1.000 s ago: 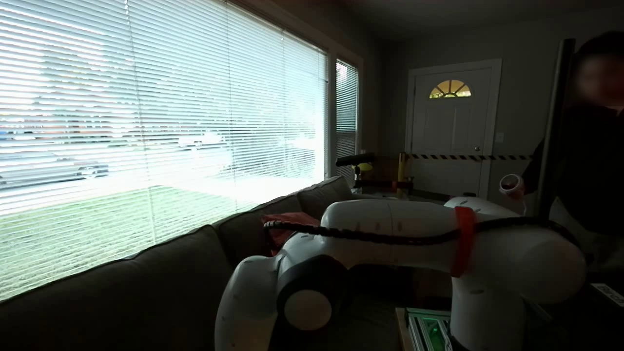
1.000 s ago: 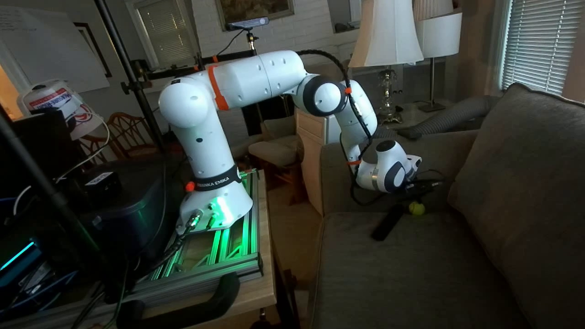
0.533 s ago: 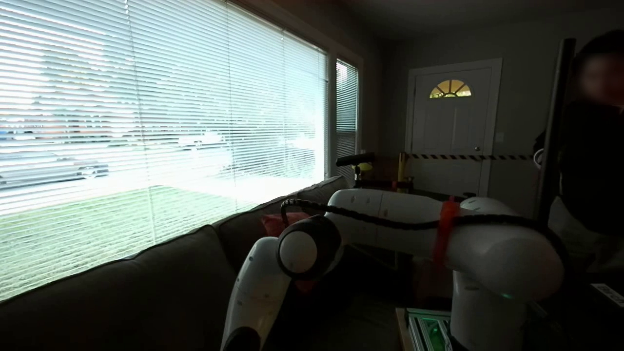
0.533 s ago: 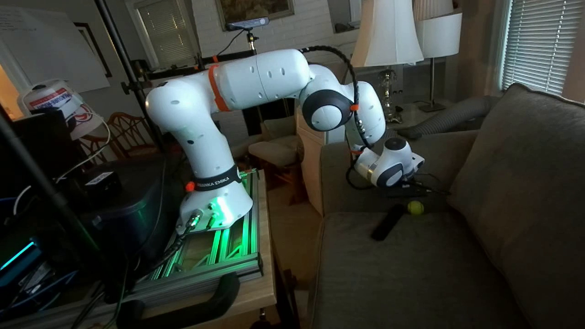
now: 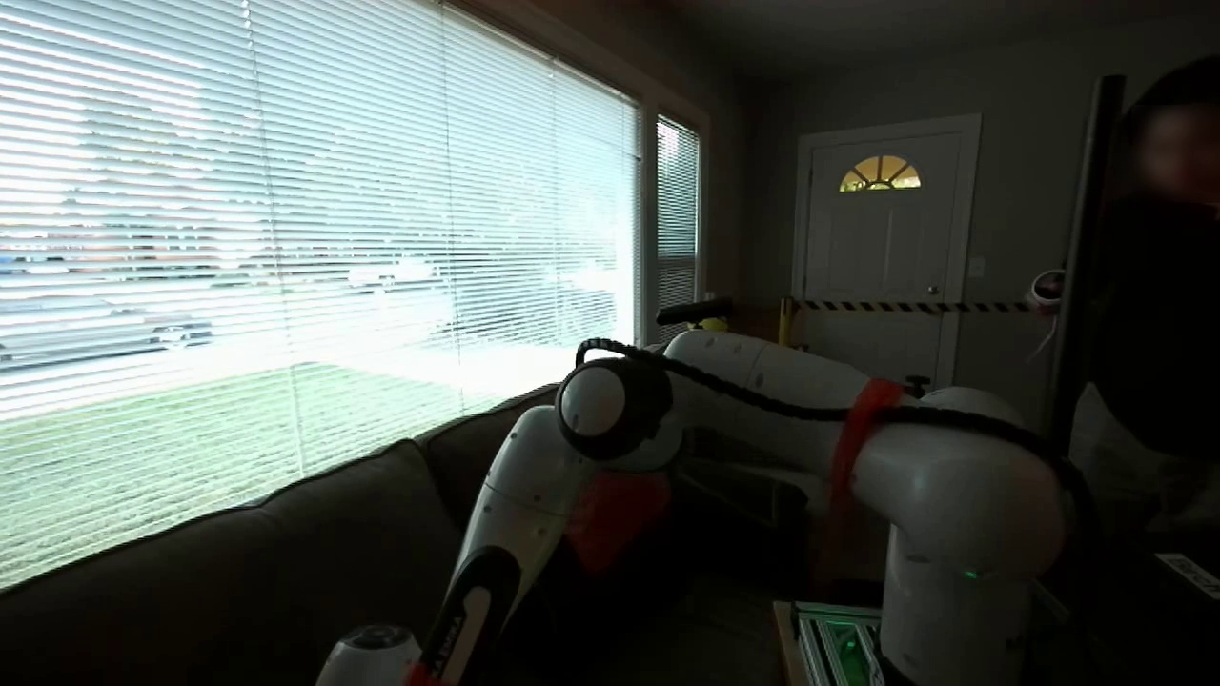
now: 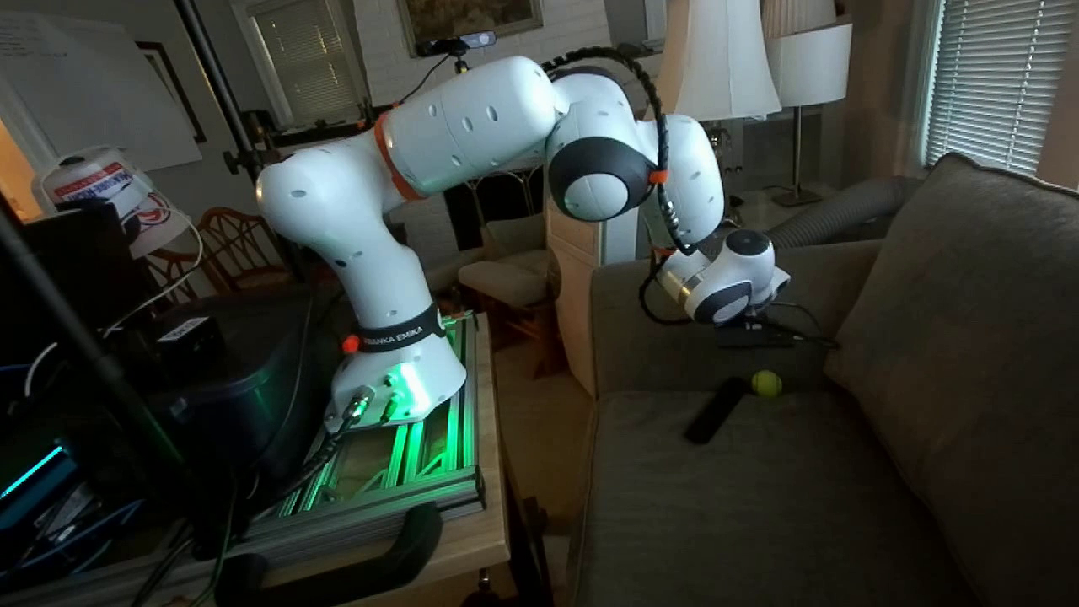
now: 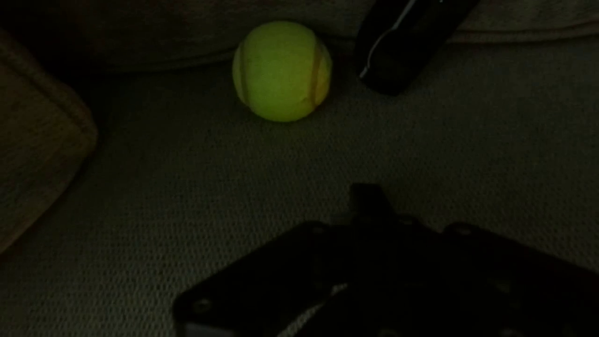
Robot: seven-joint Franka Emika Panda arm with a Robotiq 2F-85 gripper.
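Arm shift: against half a second ago, the arm (image 6: pixel 472 118) has raised the gripper (image 7: pixel 367 192), widening the gap to the tennis ball (image 7: pixel 282 72), which lies where it did.
Gripper: its fingers (image 7: pixel 369 203) are drawn together, narrow, with nothing between them.
Tennis ball: on the sofa (image 6: pixel 759 523), beneath the gripper in an exterior view; in the wrist view ahead of it and somewhat to the left, not touching. Round, so no long axis.
Black oblong item (image 7: pixel 407 47): just beside the ball, ahead of the gripper and to its right in the wrist view; long axis slanting away from the gripper.
Base collar (image 6: pixel 396 339): well apart from the gripper, reads "FRANKA EMIKA", first letter partly lost round the curve.
Link strip (image 5: pixel 457 629): nearer the gripper, "EMIKA" legible.
White label (image 5: pixel 1187 575): well apart from the gripper, lettering too dim to read surely.
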